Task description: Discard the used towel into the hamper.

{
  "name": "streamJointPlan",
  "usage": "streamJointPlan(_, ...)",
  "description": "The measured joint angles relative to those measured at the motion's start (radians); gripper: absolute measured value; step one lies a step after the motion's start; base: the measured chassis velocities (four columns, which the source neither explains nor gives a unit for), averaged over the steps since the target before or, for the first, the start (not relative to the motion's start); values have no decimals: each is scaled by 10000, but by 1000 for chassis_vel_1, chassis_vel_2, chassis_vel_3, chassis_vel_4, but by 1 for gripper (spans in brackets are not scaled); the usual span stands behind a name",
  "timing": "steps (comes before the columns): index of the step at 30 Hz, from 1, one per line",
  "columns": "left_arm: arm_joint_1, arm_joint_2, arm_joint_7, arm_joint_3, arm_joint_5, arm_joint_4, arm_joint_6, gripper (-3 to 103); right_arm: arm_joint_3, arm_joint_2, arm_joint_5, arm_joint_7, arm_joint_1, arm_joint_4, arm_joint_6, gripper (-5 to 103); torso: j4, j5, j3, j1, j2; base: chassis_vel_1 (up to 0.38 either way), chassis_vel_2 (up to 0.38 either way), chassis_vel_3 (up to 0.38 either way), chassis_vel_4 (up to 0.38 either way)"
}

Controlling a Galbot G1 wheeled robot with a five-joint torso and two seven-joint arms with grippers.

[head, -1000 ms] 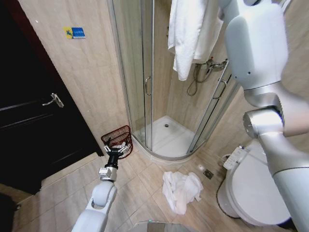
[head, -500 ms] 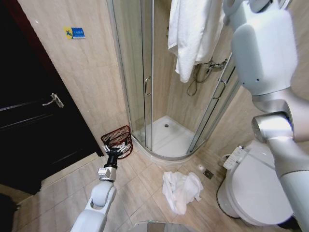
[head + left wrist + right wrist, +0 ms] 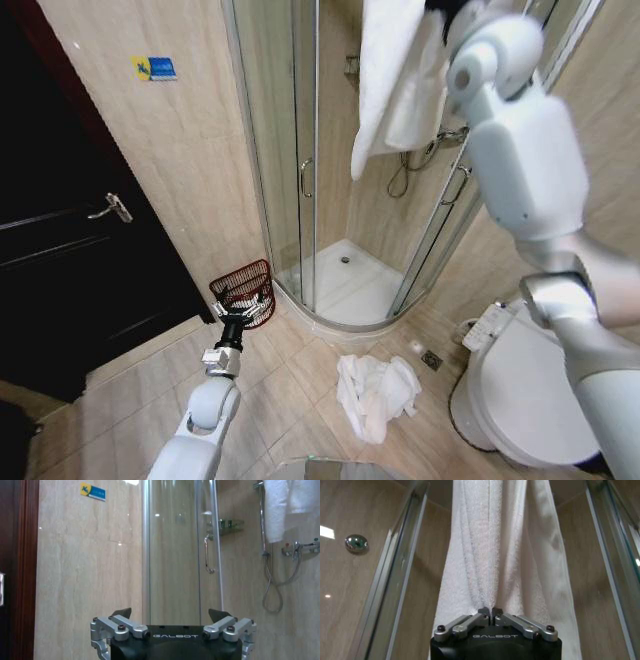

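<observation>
High against the shower glass, your right claw (image 3: 490, 612) is clamped on the white towel (image 3: 495, 547), which hangs lengthwise straight down with its folds gathered at the fingertips; your right wrist view shows that pinch, while your head view shows the towel (image 3: 385, 75) draped long and vertical. Down by the tiled wall, the hamper (image 3: 245, 290) sits on the floor tilted, mouth toward you, with your left claw (image 3: 241, 314) spread apart just before it.
</observation>
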Motion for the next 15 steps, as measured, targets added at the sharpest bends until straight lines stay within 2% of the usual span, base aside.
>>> streamJointPlan(15, -58, -84, -39, 65, 164, 163, -17, 100, 883, -565, -23, -48, -2634, 1199, 278, 2, -1, 0, -1, 0, 1, 0, 0, 0, 0)
